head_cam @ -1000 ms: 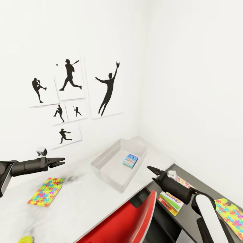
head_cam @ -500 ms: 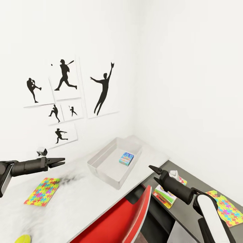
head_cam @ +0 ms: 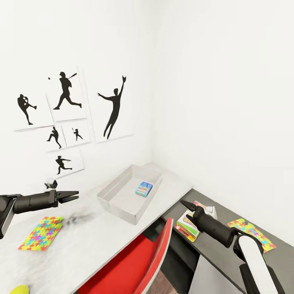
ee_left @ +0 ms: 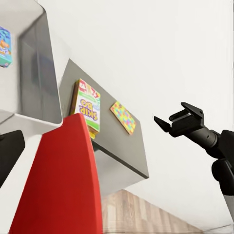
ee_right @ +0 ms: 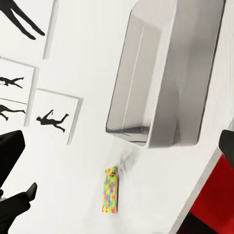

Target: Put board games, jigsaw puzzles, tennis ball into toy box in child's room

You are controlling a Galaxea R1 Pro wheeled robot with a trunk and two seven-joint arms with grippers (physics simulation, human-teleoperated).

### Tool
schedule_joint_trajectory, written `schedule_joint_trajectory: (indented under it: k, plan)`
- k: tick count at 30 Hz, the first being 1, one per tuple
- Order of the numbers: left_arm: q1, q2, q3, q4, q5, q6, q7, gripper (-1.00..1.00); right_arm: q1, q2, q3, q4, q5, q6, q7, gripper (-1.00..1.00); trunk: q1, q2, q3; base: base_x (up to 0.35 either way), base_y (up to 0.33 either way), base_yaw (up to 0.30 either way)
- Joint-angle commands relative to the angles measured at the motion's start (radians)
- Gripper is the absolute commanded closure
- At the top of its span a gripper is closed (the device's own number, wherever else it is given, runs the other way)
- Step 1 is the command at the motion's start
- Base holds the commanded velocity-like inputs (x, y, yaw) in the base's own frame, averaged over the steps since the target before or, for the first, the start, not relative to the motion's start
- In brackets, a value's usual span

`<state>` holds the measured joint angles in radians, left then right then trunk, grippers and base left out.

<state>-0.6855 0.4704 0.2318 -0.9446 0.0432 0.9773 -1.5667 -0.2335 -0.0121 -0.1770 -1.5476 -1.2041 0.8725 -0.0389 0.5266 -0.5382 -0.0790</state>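
The toy box (head_cam: 118, 199) sits on the table's light-grey top (head_cam: 94, 241), with a small blue-green board game (head_cam: 143, 189) lying inside it. The SKIP-BO board game (head_cam: 185, 226) rests on the dark-grey wing (head_cam: 281, 257), just under my right gripper (head_cam: 185, 208), which is open and empty. One jigsaw puzzle (head_cam: 41, 232) lies on the light top below my open, empty left gripper (head_cam: 75, 195); another puzzle (head_cam: 251, 234) lies on the wing. The tennis ball (head_cam: 18, 290) peeks in at the picture's lower left. The left wrist view shows SKIP-BO (ee_left: 87, 108) and the wing puzzle (ee_left: 123, 117).
A red chair back (head_cam: 134, 261) stands at the desk's front, between my arms. Black baseball silhouette prints (head_cam: 112, 108) hang on the white wall behind. A small white piece is part of my left gripper. White walls meet in a corner behind the toy box.
The whole picture has slid left, so the camera has turned right. The dark wing, SKIP-BO and its puzzle now show more fully. Both arms hold the same pose.
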Motion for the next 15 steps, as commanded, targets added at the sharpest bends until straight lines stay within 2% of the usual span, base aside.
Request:
schedule_joint_trajectory:
  k: [1, 15]
  plan:
    - [0.0, 0.001, -0.001, 0.0, 0.0, 0.011, -0.004, -1.0, -0.001, 0.0, -0.001, 0.0, -0.005, 0.005, -0.004, -1.0, 0.0, -0.002, -0.002, -0.211, 0.0, -0.264]
    - [0.0, -0.001, -0.002, 0.0, 0.0, 0.011, -0.004, -1.0, -0.001, -0.001, -0.001, 0.001, -0.005, 0.005, -0.004, -1.0, 0.0, -0.002, -0.002, -0.248, 0.0, -0.267]
